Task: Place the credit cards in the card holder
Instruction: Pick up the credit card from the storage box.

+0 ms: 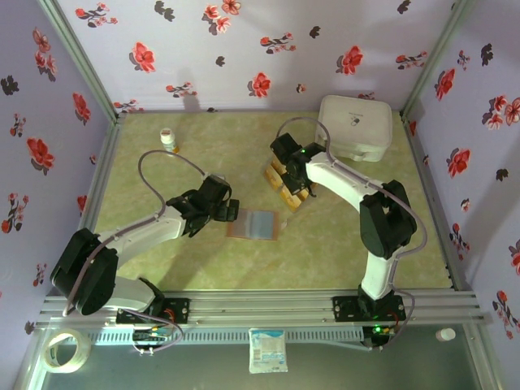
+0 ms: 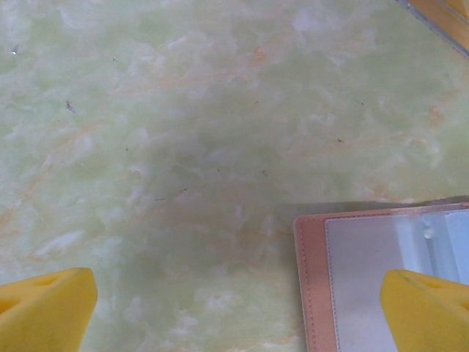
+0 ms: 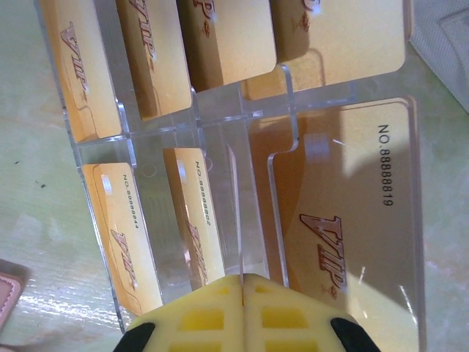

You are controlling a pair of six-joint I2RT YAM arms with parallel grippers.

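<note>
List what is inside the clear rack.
Seven tan VIP cards sit in the rack's compartments: four in the far row, three in the near row. The right hand covers the near row's lower edge, so that part is hidden.

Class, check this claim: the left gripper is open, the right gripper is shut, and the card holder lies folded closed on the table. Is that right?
Not quite. The card holder lies opened flat, greyish inside facing up, as the left wrist view shows. The left gripper is open and the right gripper shut, as claimed.
</note>
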